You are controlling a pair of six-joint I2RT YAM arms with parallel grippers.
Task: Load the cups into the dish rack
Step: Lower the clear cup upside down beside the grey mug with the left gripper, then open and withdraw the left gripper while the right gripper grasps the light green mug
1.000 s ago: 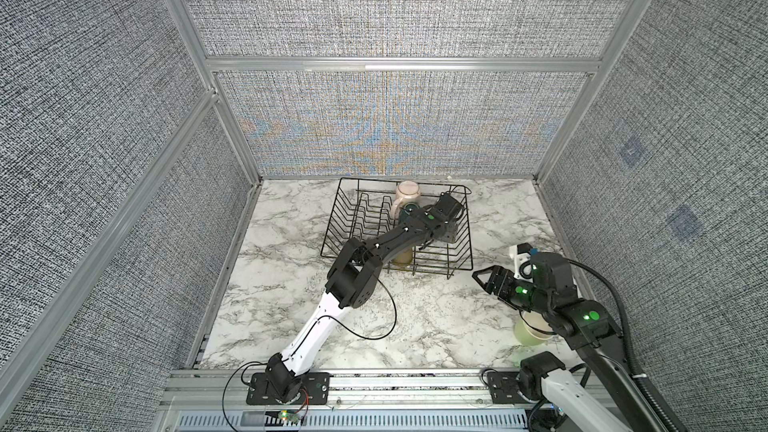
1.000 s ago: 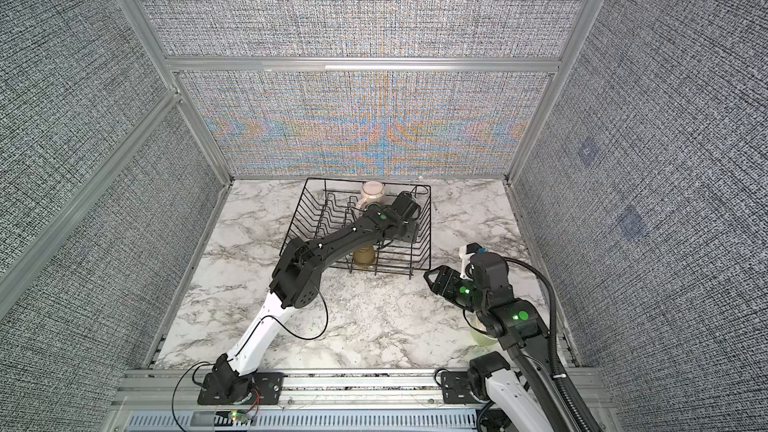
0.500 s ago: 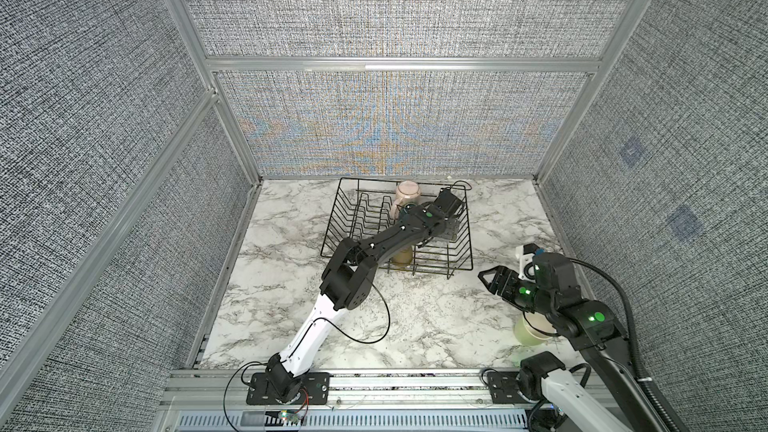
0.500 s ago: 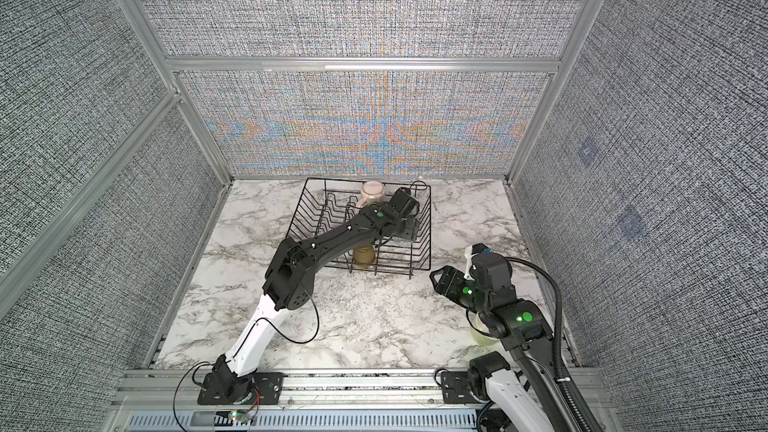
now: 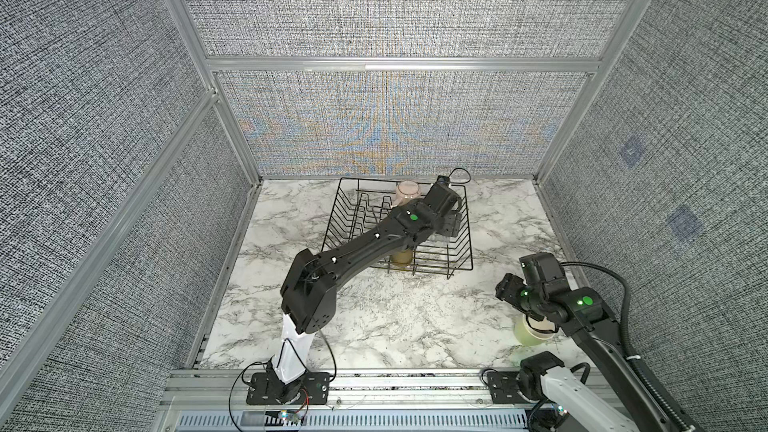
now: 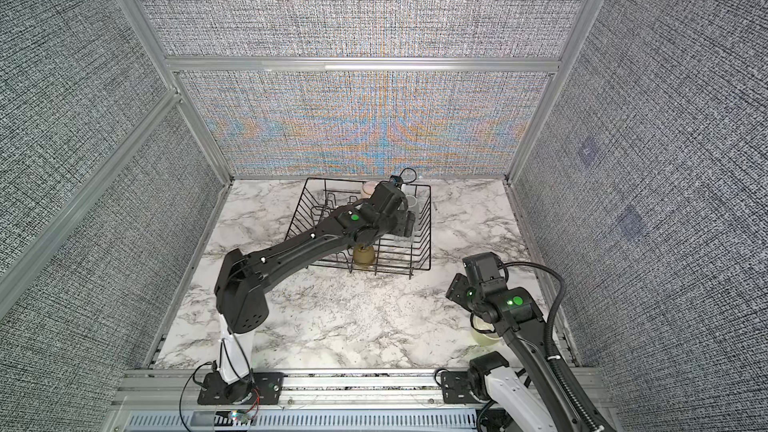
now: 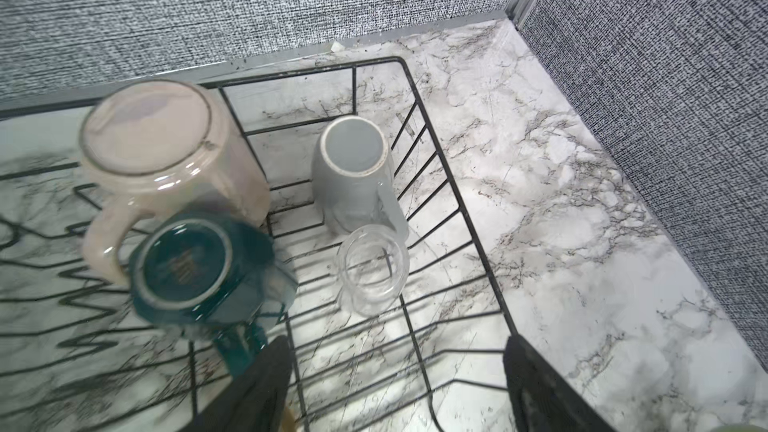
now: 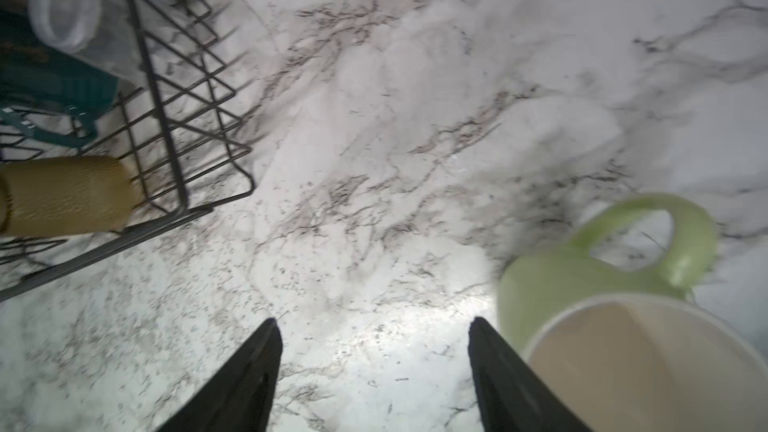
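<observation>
Pale green cup (image 8: 561,284) just beside the wide-open, empty right pincer (image 8: 374,322); left pincer (image 7: 398,340) open, empty, over the dish rack (image 7: 311,70).

No text, label, brand or number can be read in any view. The upturned base of the dark teal mug (image 7: 183,265), which stands in the dish rack (image 7: 459,197), carries a small gold mark, too blurred to make out.
</observation>
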